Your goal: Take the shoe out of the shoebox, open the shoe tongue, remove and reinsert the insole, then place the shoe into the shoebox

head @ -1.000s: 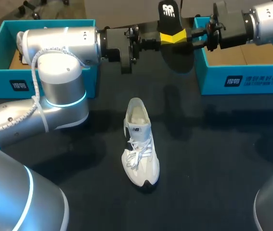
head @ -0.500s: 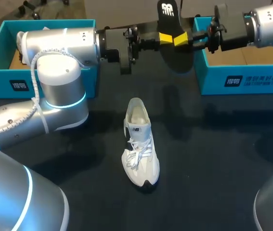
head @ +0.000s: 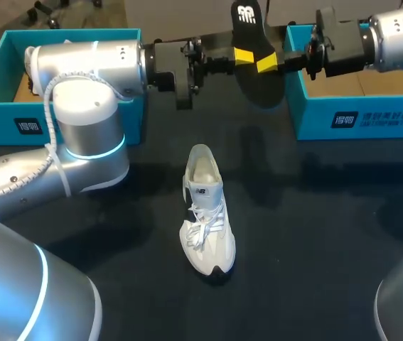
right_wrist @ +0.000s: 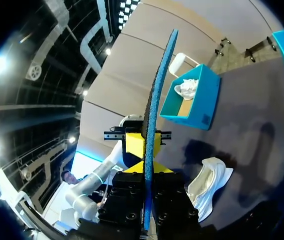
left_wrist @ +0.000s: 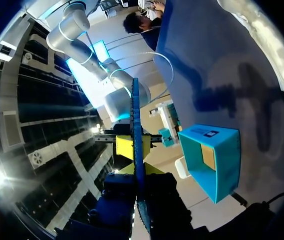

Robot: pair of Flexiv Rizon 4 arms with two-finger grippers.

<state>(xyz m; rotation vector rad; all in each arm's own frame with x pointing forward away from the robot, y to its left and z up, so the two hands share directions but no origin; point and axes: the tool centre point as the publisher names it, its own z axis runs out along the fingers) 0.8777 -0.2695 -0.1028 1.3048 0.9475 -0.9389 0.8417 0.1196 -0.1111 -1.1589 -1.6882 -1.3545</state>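
The black insole (head: 247, 25) stands on edge above the table's far side, held between my two arms. My left gripper (head: 242, 55) is shut on its lower part from the left. My right gripper (head: 266, 62) is shut on it from the right, tips almost meeting the left's. In the left wrist view the insole (left_wrist: 135, 135) runs edge-on between my left gripper (left_wrist: 135, 172) fingers. The right wrist view shows the insole (right_wrist: 154, 105) likewise in my right gripper (right_wrist: 147, 170). The white shoe (head: 206, 213) lies upright mid-table, opening towards the back, laces loose.
A teal shoebox (head: 66, 34) stands at the back left behind my left arm, with white paper inside. A second teal box (head: 350, 117) stands at the back right under my right arm. Dark table surface surrounds the shoe.
My right gripper has shut onto the insole, its yellow tips drawn together. The insole has shifted slightly. The shoe and the left arm have stayed put.
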